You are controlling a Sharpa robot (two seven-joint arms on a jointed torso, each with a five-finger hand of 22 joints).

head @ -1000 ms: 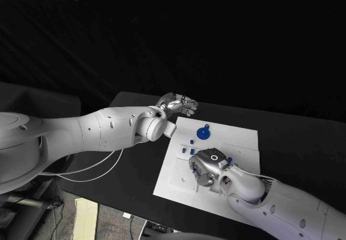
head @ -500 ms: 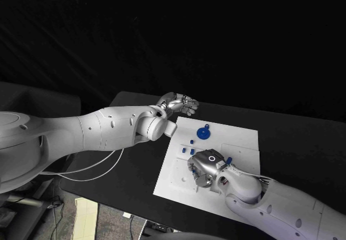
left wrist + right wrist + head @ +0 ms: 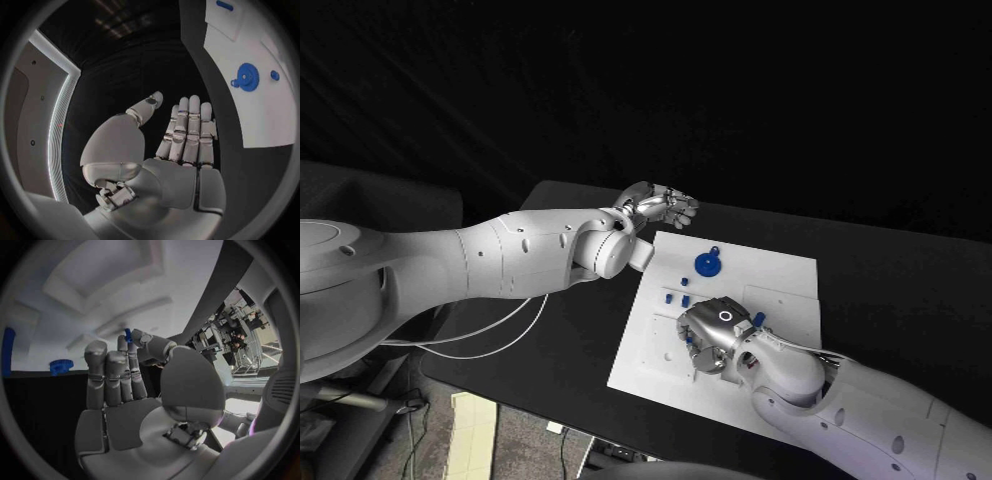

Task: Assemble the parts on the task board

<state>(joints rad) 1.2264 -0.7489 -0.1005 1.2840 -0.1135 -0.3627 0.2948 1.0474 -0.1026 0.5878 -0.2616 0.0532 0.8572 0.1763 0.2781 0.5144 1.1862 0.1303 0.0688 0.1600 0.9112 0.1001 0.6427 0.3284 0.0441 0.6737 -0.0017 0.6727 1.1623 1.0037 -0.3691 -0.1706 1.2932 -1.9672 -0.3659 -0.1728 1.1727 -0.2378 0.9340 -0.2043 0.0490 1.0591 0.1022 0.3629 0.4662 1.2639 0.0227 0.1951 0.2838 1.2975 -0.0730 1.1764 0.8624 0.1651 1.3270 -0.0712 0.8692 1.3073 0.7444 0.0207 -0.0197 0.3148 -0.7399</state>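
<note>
Task board lies white at the middle of our black table. Our left hand hovers off its far corner, fingers straight, holding nothing. Our right hand sits over the board, pinching a small blue part at its fingertips; a blue gear rests nearby

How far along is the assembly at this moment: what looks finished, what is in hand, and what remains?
Not done yet: a blue gear still lies loose on the white board. In hand: the right hand, low over the board's middle, pinches a small blue piece at its fingertips. Left: several small blue pieces lie loose on the board near that hand. The left hand hangs off the board's far corner, flat and holding nothing.
</note>
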